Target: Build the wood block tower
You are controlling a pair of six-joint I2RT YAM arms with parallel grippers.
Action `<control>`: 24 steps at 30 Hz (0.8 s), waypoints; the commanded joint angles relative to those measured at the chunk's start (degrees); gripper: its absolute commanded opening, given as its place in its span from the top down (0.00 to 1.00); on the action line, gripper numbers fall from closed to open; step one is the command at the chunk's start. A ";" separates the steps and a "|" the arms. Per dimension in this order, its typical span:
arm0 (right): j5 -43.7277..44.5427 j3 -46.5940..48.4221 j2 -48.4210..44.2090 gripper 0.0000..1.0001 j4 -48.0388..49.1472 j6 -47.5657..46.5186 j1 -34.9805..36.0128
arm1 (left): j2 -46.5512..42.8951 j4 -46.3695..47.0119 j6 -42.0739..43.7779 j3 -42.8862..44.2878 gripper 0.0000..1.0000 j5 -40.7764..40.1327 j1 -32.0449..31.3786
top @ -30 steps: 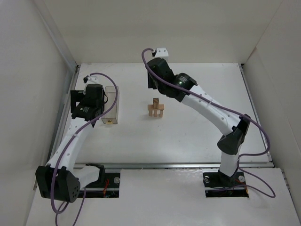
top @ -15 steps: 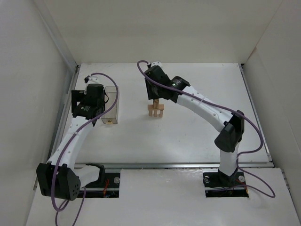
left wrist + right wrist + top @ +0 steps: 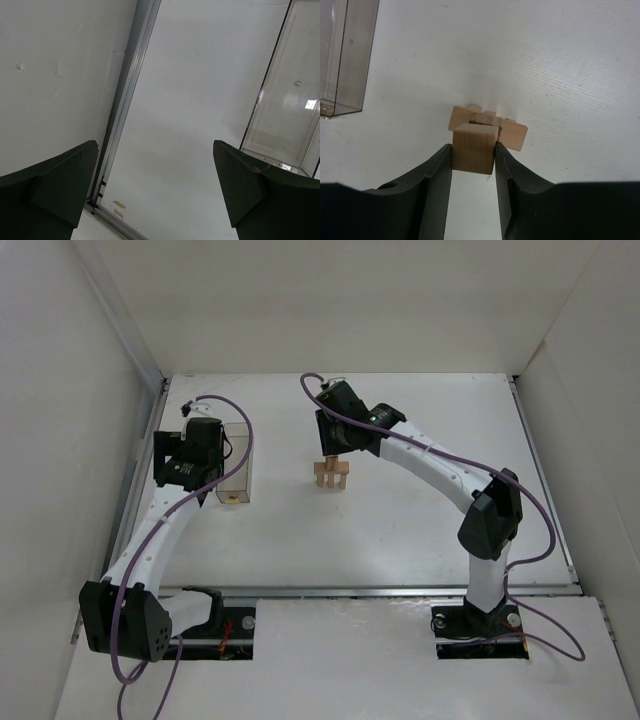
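Top external: high, behind the arm bases, looking down and forward over the whole table (image 3: 400,530). Left wrist: close, faces down past the left gripper (image 3: 155,170) to the table's left edge rail (image 3: 122,115). Right wrist: very close above the wood block (image 3: 475,148) and tower (image 3: 512,134). The clear box (image 3: 236,462) shows in all three views; the tower in top external and right wrist.

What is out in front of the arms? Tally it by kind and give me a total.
clear plastic box: 1
tower: 1
wood block held in the right gripper: 1
Total: 3
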 commanded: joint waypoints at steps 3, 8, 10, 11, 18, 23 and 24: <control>-1.51 0.20 -2.11 1.00 3.64 0.37 0.27 | -0.21 0.52 -0.58 2.09 0.01 -0.30 0.22; -0.81 -0.33 -2.64 1.00 3.64 1.43 0.27 | -0.21 0.52 -0.58 2.09 0.01 -0.30 0.22; -0.29 -0.33 -2.64 1.00 3.64 1.95 0.27 | -0.21 0.52 -0.58 2.09 0.01 -0.30 0.22; 0.24 -0.33 -2.64 1.00 3.64 1.96 0.27 | -0.21 0.52 -0.58 2.09 0.01 -0.30 0.22; 1.30 -1.47 -3.78 1.00 3.64 5.64 0.27 | -0.21 0.52 -0.58 2.09 0.01 -0.30 0.22; 2.52 -2.00 -3.78 1.00 3.12 6.18 0.27 | -0.21 0.52 -0.58 2.09 0.01 -0.30 0.22; 2.53 -2.00 -4.30 1.00 3.12 6.18 0.27 | -0.21 0.52 -0.58 2.09 0.01 -0.30 0.22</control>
